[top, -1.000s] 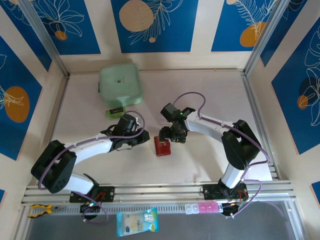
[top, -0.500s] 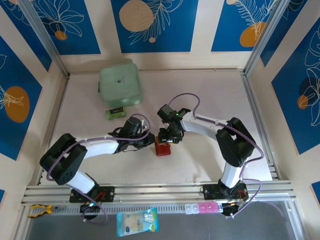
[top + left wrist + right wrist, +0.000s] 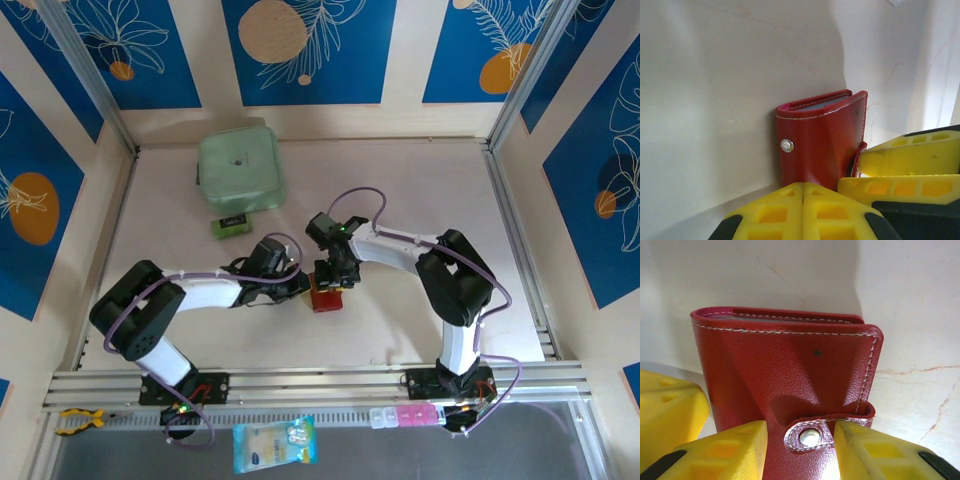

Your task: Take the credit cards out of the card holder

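Note:
The dark-red card holder (image 3: 325, 298) lies closed in the middle of the table. My left gripper (image 3: 301, 286) is shut on the holder's near edge (image 3: 820, 140). My right gripper (image 3: 334, 276) reaches it from the far side. Its jaws stand narrowed on either side of the snap tab (image 3: 812, 434). The right-hand finger (image 3: 875, 450) touches the tab, and a small gap stays beside the left-hand finger (image 3: 730, 452). The credit cards are hidden inside; a pale strip (image 3: 826, 103) shows between the covers.
A mint-green square case (image 3: 240, 167) sits at the back left with a small green-and-black block (image 3: 232, 224) in front of it. A light-blue packet (image 3: 274, 444) lies below the front rail. Frame posts and walls close in the table's sides.
Both grippers have moved in onto the card holder. The left one slid right and shut on its edge. The right one came down and narrowed around the snap tab.

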Robot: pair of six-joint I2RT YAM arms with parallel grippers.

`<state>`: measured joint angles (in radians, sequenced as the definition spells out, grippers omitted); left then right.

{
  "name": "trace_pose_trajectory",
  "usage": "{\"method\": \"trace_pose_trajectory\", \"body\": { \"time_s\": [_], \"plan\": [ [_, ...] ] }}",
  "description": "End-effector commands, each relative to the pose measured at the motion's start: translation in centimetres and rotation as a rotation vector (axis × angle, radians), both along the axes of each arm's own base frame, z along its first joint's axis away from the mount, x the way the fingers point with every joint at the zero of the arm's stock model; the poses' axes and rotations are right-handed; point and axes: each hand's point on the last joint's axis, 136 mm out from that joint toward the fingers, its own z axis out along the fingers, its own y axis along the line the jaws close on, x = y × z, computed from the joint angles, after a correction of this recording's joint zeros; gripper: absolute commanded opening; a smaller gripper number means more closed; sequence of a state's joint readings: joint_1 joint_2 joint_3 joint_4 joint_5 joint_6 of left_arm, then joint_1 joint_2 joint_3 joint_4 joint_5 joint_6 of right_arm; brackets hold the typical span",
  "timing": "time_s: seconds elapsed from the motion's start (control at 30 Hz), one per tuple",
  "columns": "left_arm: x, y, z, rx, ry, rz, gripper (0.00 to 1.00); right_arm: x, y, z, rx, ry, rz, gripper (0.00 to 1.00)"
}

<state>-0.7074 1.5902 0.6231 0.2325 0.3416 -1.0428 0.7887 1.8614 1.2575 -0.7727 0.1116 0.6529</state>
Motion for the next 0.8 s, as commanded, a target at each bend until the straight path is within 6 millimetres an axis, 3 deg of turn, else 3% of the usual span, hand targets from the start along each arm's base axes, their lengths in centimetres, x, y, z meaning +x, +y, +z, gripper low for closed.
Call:
{"method": "trace_pose_trajectory", "body": {
  "time_s": [0.0,0.33,0.77],
  "plan": [
    [-0.4,-0.6,-0.3,-0.016,0.022,-0.021,0.0,-0.5,-0.8,-0.8,-0.084,0.011,0.035,0.39],
    [-0.3,-1.0,0.6,-0.043,0.011,-0.027,0.0,-0.8,-0.6,-1.6,-0.097,0.015,0.037,0.29],
    [-0.7,-3.1,1.4,-0.08,-0.003,-0.078,0.0,-1.1,-0.2,-1.5,-0.007,0.036,-0.002,0.15]
  ]
}}
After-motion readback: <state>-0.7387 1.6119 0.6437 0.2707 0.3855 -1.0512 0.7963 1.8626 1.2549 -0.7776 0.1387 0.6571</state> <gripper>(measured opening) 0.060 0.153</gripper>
